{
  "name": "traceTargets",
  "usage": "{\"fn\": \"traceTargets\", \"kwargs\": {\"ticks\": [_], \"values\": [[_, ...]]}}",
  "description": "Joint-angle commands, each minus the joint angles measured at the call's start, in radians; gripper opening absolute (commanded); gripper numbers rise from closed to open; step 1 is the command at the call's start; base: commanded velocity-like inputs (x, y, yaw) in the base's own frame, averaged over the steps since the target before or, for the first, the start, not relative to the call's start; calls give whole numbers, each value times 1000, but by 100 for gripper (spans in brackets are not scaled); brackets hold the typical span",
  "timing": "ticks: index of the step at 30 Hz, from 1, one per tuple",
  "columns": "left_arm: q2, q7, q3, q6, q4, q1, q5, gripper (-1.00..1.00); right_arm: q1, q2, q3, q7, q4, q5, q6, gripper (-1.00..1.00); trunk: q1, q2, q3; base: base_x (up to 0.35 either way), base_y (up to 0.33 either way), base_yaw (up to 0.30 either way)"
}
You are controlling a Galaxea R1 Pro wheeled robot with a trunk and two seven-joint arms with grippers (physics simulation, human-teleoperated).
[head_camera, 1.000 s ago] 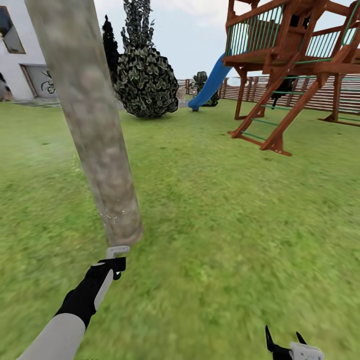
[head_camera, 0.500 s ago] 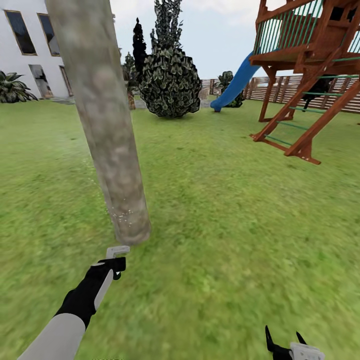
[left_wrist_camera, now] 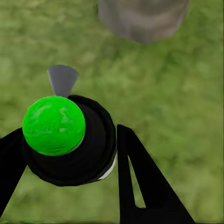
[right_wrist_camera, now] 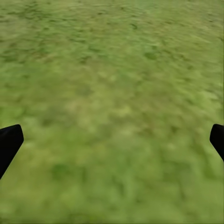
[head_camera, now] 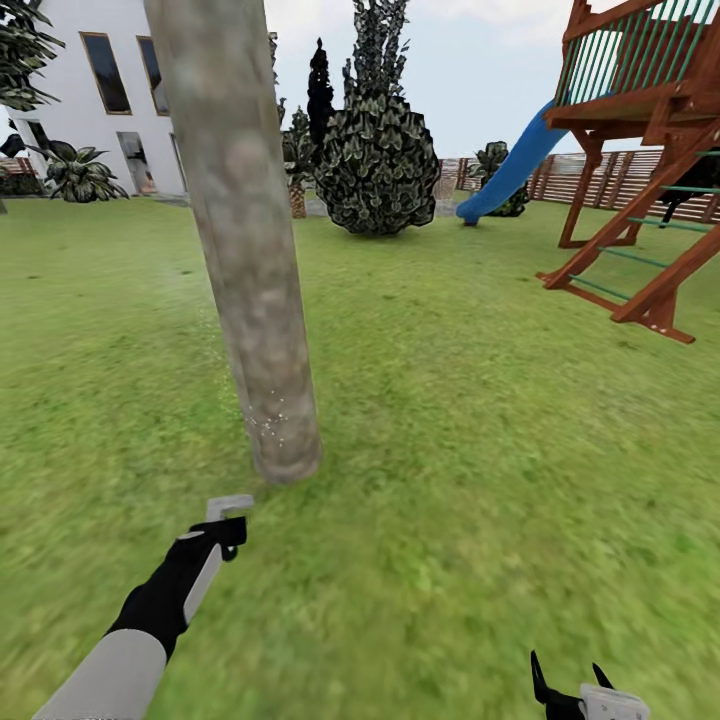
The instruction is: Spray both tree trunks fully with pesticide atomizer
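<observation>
A thick trunk (head_camera: 250,250) of mottled grey-tan bark rises from the lawn (head_camera: 450,450) just ahead of my left arm. Pale pesticide specks (head_camera: 268,420) dot its lower part. My left gripper (head_camera: 222,535) is shut on the pesticide atomizer (head_camera: 228,506), whose grey nozzle points at the trunk's foot. In the left wrist view the atomizer (left_wrist_camera: 53,125) shows a bright green top on a black body between both fingers (left_wrist_camera: 140,182), with the trunk's base (left_wrist_camera: 142,18) beyond. My right gripper (head_camera: 570,690) stands open and low over bare grass (right_wrist_camera: 112,93).
A wooden play tower (head_camera: 650,150) with a blue slide (head_camera: 510,170) stands at the right. A dark broad-leaved bush (head_camera: 375,165) sits behind the trunk, a white house (head_camera: 110,100) at the far left, and a slat fence (head_camera: 600,175) along the back.
The whole view has swung left, so the trunk, bush and play tower sit further right in the picture. Both arms keep their place in the view.
</observation>
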Motion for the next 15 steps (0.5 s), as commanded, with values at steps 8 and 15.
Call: {"fn": "traceTargets", "kwargs": {"ticks": [8,15], "values": [[6,-48,9,16,-19,-21,-10,-100,0,0,0,0,-1,0,0,100,0,0,0,0,0,1],[100,-235,9,113,-45,-75,-37,-100,0,0,0,0,0,0,-1,100,0,0,0,0,0,0]]}}
